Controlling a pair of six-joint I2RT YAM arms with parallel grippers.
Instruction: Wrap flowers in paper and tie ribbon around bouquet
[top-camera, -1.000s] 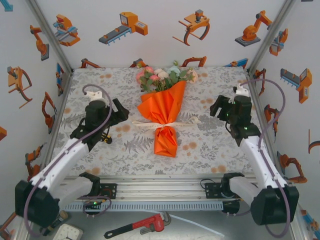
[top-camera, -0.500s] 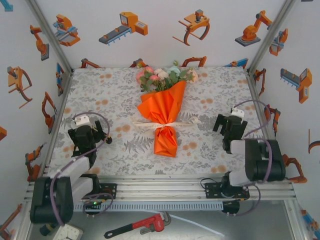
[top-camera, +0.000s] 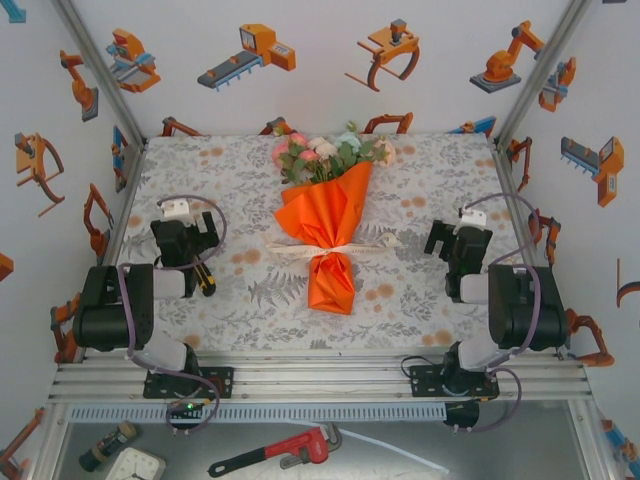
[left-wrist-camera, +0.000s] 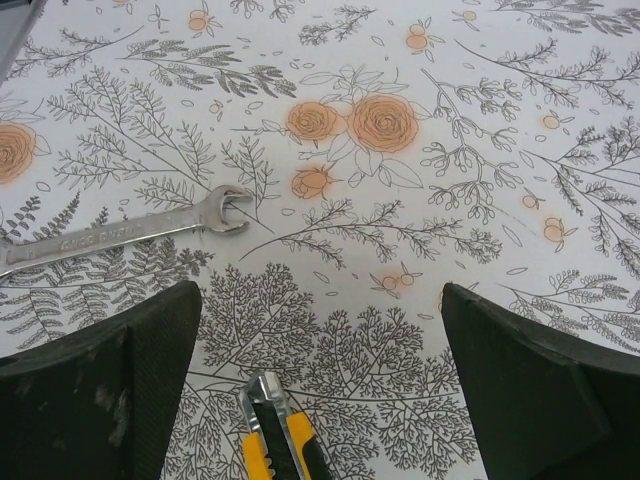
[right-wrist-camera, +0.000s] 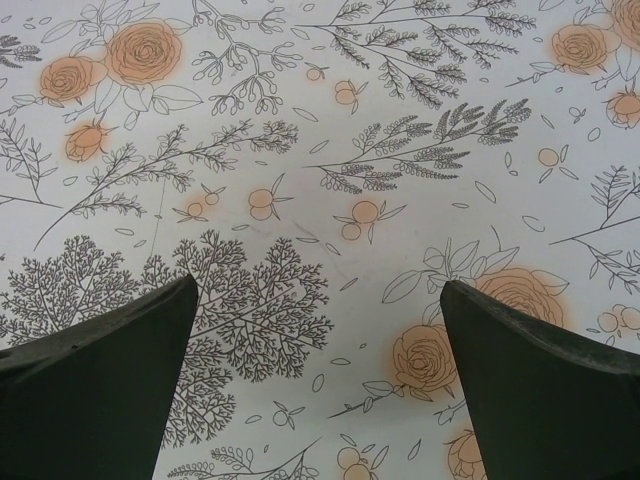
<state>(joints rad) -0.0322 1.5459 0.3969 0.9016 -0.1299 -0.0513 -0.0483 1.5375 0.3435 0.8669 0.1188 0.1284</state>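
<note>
The bouquet lies flat in the middle of the table in the top view. Its pink, white and green flowers (top-camera: 330, 152) point to the far side. The orange paper (top-camera: 327, 215) is wrapped round them as a cone, and the cream ribbon (top-camera: 335, 247) is tied across its narrow waist. My left gripper (top-camera: 186, 236) sits folded back to the left of the bouquet, well apart from it. In the left wrist view it (left-wrist-camera: 320, 292) is open over a utility knife on the cloth. My right gripper (top-camera: 455, 243) sits to the bouquet's right, also (right-wrist-camera: 318, 284) open and holding nothing.
A yellow-and-black utility knife (left-wrist-camera: 272, 440) lies just under the left jaws, and a steel spanner (left-wrist-camera: 125, 232) lies left of it on the floral tablecloth (top-camera: 420, 190). A red pipe wrench (top-camera: 285, 450) rests on the shelf below the table's front rail.
Both arms have drawn back from beside the bouquet and folded down near their bases. Both grippers' jaws have spread wider. The bouquet has not moved.
</note>
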